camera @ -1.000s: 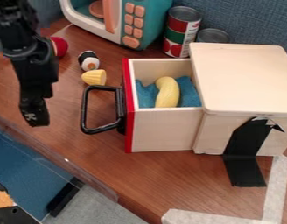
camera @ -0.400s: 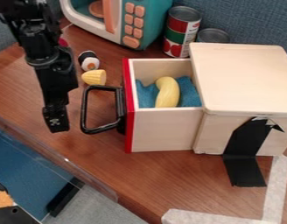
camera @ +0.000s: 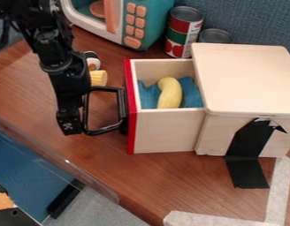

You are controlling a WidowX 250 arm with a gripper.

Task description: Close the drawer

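The black gripper (camera: 70, 122) hangs at the left, right up against the outer left side of the drawer's black handle (camera: 102, 131). The wooden drawer (camera: 165, 130) with a red front edge stands pulled out to the left from its wooden box (camera: 248, 81). Inside the drawer a yellow banana-like toy (camera: 169, 93) lies on a blue cloth (camera: 150, 96).
Behind the drawer stand a teal toy microwave (camera: 141, 22) and two cans (camera: 184, 32). A yellow corn-like piece (camera: 99, 78) and a black-and-white toy (camera: 93, 62) lie beside the arm. A clear panel edge (camera: 64, 163) runs along the lower left.
The gripper has moved right, from apart at the left to the handle's side. The drawer looks almost unmoved, with at most a slight shift right.
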